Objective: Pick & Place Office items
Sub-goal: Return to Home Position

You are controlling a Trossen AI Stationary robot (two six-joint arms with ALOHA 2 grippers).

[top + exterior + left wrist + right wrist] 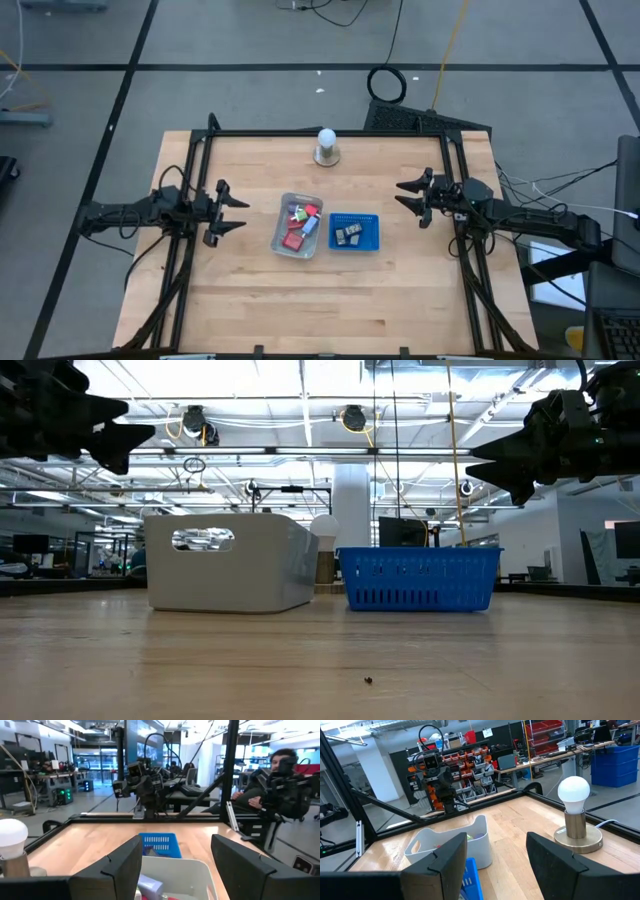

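Several small office items point(302, 222), red, blue and others, lie in the light grey tray point(283, 241) at mid-table. A few dark ones point(347, 234) lie in the blue basket point(355, 219) just right of it. My left gripper point(236, 214) hangs open above the table at the left, pointing level toward the tray. At the right my right gripper point(409, 193) hangs open too, pointing level toward the basket. Both hold nothing. In the left wrist view the tray point(190, 870) shows between the open fingers.
A white light bulb on a round base point(327, 147) stands at the far middle of the table. A black frame point(320, 133) runs along the far edge and both sides. Bare wood lies in front of the tray and the basket point(420, 580).
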